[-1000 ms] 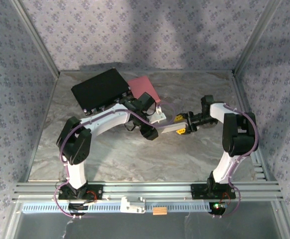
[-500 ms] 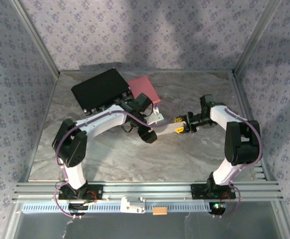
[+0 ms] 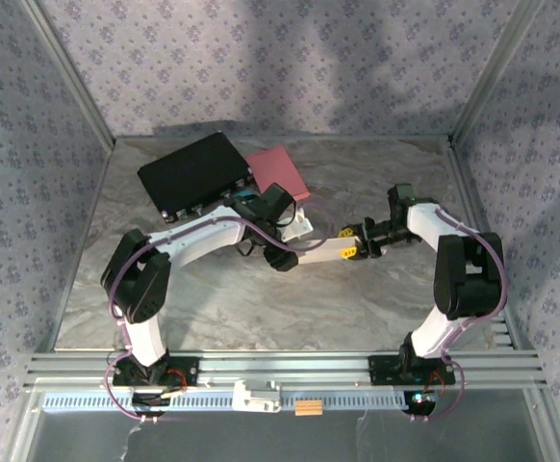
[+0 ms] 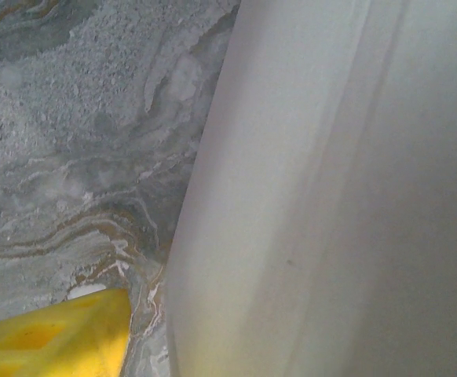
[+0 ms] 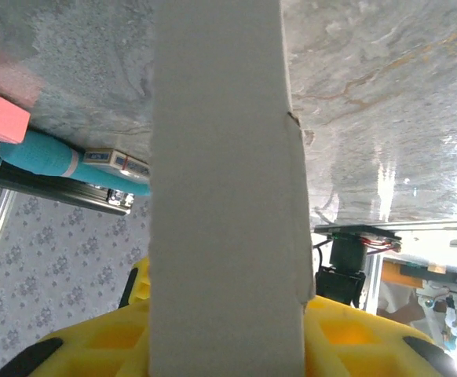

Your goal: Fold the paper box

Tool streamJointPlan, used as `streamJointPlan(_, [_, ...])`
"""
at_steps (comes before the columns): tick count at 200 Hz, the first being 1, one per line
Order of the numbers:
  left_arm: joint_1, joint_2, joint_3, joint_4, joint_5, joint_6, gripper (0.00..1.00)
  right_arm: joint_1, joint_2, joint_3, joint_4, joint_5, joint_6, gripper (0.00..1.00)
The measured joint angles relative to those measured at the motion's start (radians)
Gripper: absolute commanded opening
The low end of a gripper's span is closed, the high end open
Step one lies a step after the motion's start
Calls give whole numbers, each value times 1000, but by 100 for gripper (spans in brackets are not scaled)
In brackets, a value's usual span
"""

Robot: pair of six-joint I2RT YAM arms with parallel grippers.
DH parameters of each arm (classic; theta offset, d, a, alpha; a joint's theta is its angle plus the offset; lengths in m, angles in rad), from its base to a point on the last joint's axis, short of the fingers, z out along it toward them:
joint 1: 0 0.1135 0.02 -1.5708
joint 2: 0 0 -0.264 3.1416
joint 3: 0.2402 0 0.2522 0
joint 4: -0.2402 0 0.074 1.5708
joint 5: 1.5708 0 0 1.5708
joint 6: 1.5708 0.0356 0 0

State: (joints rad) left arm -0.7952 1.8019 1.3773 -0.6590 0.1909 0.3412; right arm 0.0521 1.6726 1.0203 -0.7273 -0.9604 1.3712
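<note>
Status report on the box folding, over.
Right gripper shut on the flat white paper box. Left gripper at its other end, grip unclear. Black rectangular case and pink flat box lie further back, out of the way.

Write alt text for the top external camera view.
A white paper box is held mid-table: the right gripper clamps its right end, the left gripper is at its other end. A black case and pink box lie behind it.

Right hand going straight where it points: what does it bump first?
Probably the left hand, sitting at the far end of the paper box that the right hand grips, though heights are hard to judge.
</note>
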Motion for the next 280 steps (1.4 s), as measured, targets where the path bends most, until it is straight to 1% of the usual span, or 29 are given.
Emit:
streamJointPlan(35, [10,28,20,2,41,7,63,-14,39,47,-26,10,-7,52])
streamJointPlan(53, [25,34,22,2,84,5,61,-23,53,89,-30,25,-18,59])
streamJointPlan(71, [44,48,43,-21,129,1,59,-40,54,141,-45,44,-33,62])
streamJointPlan(87, [57,67,68,-38,162,-2,60,-60,54,209,-67,69,-56,63])
streamJointPlan(110, [63,82,86,-66,200,-2,61,-80,43,294,-87,127,-102,63])
streamJointPlan(128, [63,85,95,-83,219,-11,66,-90,-1,325,-109,209,-165,61])
streamJointPlan(145, [62,85,100,-92,229,-21,69,-82,-84,323,-122,305,-227,58])
streamJointPlan(163, [62,85,100,-100,232,-39,72,-27,-216,261,-89,406,-272,55])
streamJointPlan(179, [62,85,101,-100,232,-52,73,74,-350,139,-16,477,-288,50])
streamJointPlan(195, [62,85,103,-101,232,-61,73,177,-426,28,57,523,-283,46])
streamJointPlan(212, [63,85,114,-105,232,-69,73,256,-436,-44,130,569,-280,47])
streamJointPlan(228, [63,85,124,-105,232,-70,73,301,-430,-91,202,599,-271,49])
streamJointPlan(252, [63,85,130,-106,232,-70,73,322,-425,-121,285,625,-255,52])
streamJointPlan(280, [63,85,134,-114,232,-70,73,322,-413,-121,363,640,-242,52])
